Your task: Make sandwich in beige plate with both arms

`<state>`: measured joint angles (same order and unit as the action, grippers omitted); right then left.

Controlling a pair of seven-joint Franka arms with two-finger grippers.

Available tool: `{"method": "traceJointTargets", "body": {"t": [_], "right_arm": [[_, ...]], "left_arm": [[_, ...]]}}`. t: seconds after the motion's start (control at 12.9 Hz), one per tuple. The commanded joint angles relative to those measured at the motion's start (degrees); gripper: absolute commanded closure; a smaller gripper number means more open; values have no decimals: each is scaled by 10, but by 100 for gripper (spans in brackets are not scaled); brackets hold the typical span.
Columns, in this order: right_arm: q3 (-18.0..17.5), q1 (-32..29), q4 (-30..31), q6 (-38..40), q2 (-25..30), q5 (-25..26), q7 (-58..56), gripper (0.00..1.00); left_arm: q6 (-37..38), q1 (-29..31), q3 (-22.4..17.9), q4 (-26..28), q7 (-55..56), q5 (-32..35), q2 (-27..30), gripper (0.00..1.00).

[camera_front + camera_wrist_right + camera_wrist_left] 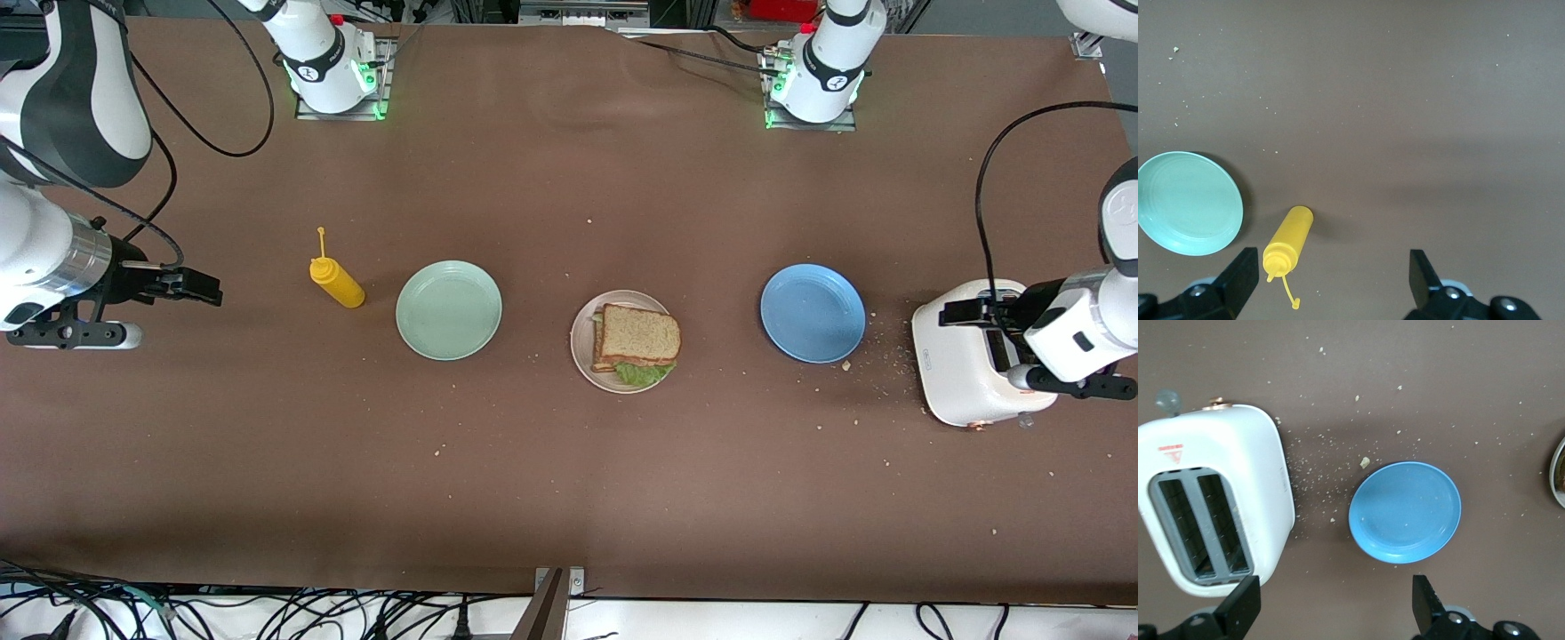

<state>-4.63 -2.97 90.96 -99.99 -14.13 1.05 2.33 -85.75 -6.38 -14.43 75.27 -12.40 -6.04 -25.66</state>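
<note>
The sandwich (637,338) lies on the beige plate (582,348) at the middle of the table: a brown speckled toast slice on top, green lettuce (642,373) sticking out under it, and the edge of a lower slice showing. My left gripper (948,311) hangs open above the white toaster at the left arm's end, holding nothing; its wrist view shows its wide-apart fingers (1239,605). My right gripper (213,291) hangs open and empty over the table at the right arm's end, beside the yellow bottle, with its fingers (1423,279) spread.
A yellow squeeze bottle (338,283) (1290,241) lies beside the mint-green plate (449,310) (1188,203). A blue plate (813,313) (1405,511) sits between the beige plate and the white toaster (965,373) (1211,507). Crumbs are scattered around the toaster.
</note>
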Motion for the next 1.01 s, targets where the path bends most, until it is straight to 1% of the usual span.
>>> {"method": "traceJointTargets", "body": {"t": [0.0, 0.16, 0.31, 0.39, 0.54, 0.78, 0.93], "right_arm": [[-6, -6, 5, 3, 14, -10, 3, 0], [-6, -6, -4, 17, 14, -10, 4, 0], [-6, -6, -6, 19, 14, -10, 4, 0], [-6, -6, -6, 19, 14, -10, 4, 0], [-6, -6, -6, 19, 14, -9, 4, 0], [-6, -6, -6, 19, 14, -7, 4, 0], [-6, -6, -6, 19, 14, -7, 4, 0]], "left_arm": [[42, -2, 1, -32, 31, 24, -2, 0], [61, -4, 3, -41, 47, 24, 17, 0], [60, -3, 8, -29, 76, 49, 68, 0], [60, -2, 15, -8, 82, 59, 92, 0], [51, 1, 31, 58, 82, 79, 157, 0], [49, 10, 56, 121, 93, 92, 223, 0], [48, 35, 90, 124, 97, 94, 240, 0]]}}
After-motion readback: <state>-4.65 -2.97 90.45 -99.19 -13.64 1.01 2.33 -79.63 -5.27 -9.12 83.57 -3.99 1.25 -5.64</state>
